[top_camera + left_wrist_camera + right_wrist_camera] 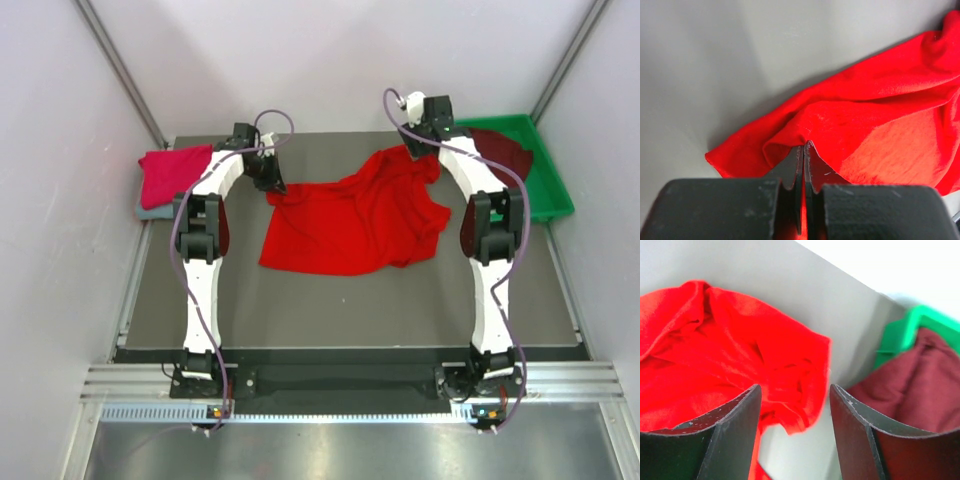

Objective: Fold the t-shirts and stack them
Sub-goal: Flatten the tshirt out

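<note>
The bright red t-shirt (350, 220) lies crumpled across the middle of the table. My left gripper (272, 182) is shut on a fold at its upper left corner; in the left wrist view the jaws (804, 146) pinch the red cloth (880, 115). My right gripper (428, 140) hangs open above the shirt's upper right corner, and the red cloth (715, 355) lies below its fingers (795, 392), untouched. A folded crimson-pink t-shirt (175, 175) rests on a grey-blue one (150, 211) at the far left. The dark maroon t-shirt (503, 150) lies in the tray.
A green plastic tray (555, 190) sits at the back right corner, just right of my right gripper; its rim (900, 335) and the maroon cloth (925, 390) show in the right wrist view. White walls enclose the table on three sides.
</note>
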You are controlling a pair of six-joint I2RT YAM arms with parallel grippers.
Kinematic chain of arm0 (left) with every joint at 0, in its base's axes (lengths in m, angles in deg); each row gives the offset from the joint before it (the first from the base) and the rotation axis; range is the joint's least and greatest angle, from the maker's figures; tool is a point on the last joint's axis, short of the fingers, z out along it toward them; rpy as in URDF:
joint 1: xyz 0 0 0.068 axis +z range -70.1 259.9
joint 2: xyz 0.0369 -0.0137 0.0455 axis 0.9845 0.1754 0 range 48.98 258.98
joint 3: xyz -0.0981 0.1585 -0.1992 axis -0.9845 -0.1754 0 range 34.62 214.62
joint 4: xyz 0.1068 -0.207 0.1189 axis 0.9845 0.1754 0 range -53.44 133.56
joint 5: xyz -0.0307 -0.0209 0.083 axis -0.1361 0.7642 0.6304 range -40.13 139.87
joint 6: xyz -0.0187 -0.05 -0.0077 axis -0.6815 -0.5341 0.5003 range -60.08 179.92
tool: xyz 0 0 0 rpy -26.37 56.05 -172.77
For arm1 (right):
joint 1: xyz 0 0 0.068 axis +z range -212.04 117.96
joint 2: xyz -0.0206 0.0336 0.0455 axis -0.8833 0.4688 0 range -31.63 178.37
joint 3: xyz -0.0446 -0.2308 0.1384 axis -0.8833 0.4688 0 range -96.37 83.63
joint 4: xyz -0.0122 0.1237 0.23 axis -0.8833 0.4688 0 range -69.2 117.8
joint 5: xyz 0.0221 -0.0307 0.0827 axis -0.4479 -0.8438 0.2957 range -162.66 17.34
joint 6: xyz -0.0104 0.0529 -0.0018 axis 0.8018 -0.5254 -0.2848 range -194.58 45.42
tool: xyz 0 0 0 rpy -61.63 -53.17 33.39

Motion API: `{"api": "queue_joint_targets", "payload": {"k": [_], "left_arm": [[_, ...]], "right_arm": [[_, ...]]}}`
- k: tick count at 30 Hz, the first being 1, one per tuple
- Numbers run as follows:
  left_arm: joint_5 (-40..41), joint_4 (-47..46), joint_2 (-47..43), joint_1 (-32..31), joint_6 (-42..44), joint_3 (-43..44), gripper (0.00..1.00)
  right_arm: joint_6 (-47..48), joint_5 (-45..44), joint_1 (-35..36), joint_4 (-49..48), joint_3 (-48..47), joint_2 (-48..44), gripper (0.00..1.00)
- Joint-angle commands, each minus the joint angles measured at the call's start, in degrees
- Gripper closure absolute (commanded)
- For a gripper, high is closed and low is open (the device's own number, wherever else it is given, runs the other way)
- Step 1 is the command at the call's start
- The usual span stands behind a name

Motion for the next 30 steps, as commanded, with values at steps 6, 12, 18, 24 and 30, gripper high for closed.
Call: {"api": "queue_joint_targets", "payload": {"k": [6,12,18,24,30], "left_arm": [[-0.2,-2.0,-4.4,-0.2,0.4,1.4,1.0],[-0.1,-1.5,-4.9,-0.1,0.7,-0.1,1.0],[0.3,-1.2,-5.6,-0.3,1.4,-1.7,1.0],[1.3,-1.1,-5.8,-1.0,1.9,-1.7,1.0],[1.6,-1.0,-5.7,-2.0,2.2,-1.6,1.0]], "right_arm": [[-3.5,4.5,-3.8,1.5,0.7,-4.0,0.43],[-12.8,16.5,-7.4,4.2,2.9,-2.0,0.47],[-21.1,28.4,-9.2,3.7,3.0,-0.4,0.49],[-24.8,32.5,-9.2,3.1,4.9,-0.7,0.49],[-25.1,32.4,-9.2,2.7,5.0,0.1,0.51]]}}
